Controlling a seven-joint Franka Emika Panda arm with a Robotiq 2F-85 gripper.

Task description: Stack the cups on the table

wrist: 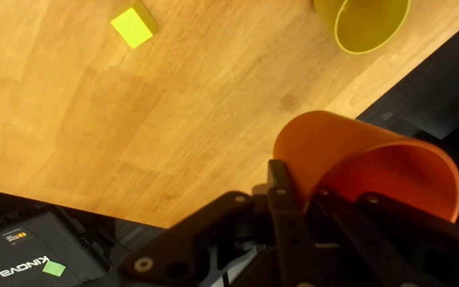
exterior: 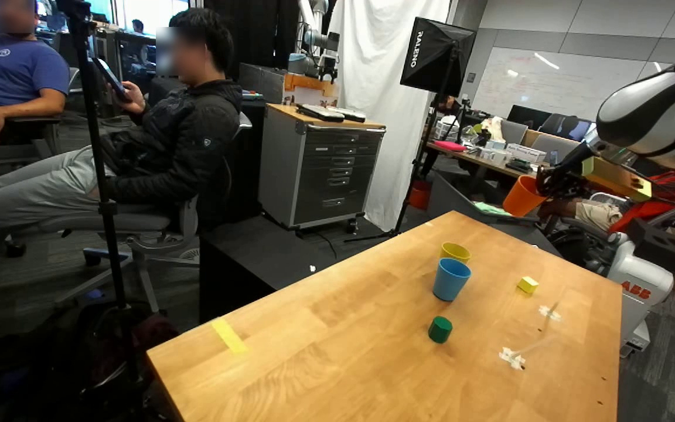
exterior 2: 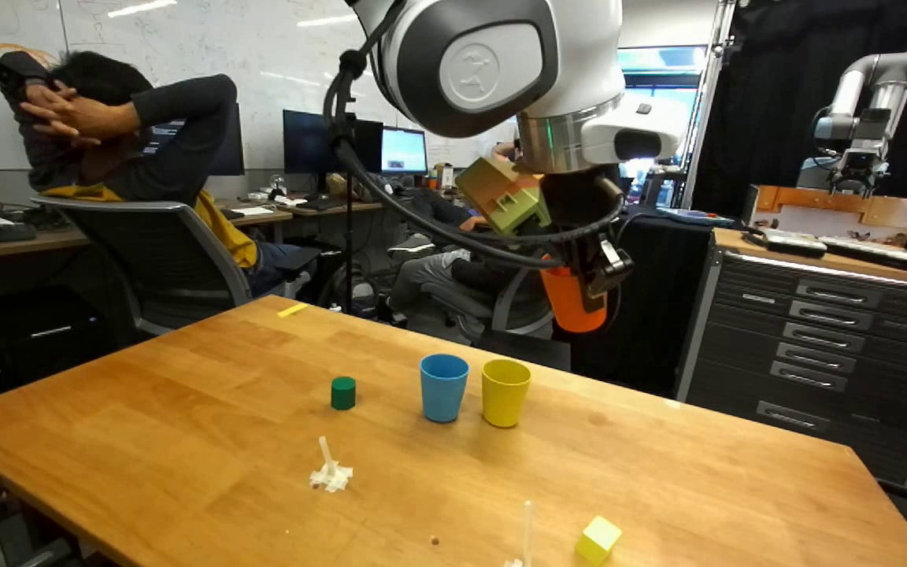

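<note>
Our hand (wrist: 303,193) pinches orange cup (wrist: 325,135) by wall, long axis aslant in wrist view (base upper left, mouth lower right). Yellow cup (wrist: 367,26) stands up-frame, on table (wrist: 173,119) at upper right; blue cup (exterior 2: 444,390) just beside yellow in both exterior views. We'd likely carry up-frame, righting first.

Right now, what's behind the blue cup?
In an exterior view, the yellow cup peeks out behind the blue cup: its upper part shows, but the blue cup covers its lower part there.
</note>
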